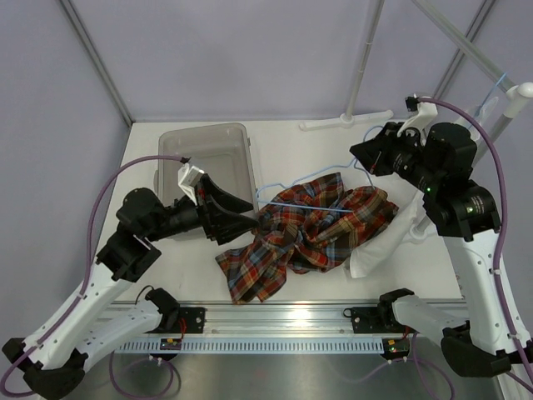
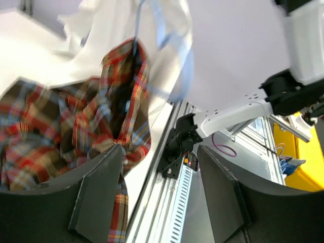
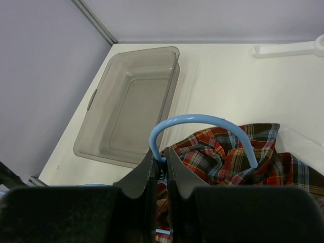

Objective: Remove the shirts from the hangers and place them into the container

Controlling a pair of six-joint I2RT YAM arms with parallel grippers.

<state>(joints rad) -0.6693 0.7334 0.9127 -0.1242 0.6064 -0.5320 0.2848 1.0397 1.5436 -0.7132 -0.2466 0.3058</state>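
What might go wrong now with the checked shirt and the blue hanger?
1. The right claw pinches the thin blue hanger only at its hook, so the hanger may slip out.
2. The left claw is open and grips nothing, so lifting the hanger could drag the plaid shirt up with it.
3. The white shirt lies against the plaid one and might get pulled along.

You're looking at a robotics lab test cell: plain grey-violet panels (image 1: 233,58) on metal frame poles (image 1: 96,62) box in a white counter (image 1: 283,146), and the left arm (image 1: 92,287) and right arm (image 1: 479,267) stand bolted to an aluminium rail (image 1: 283,317) along its near edge, trailing purple cables (image 1: 133,166)
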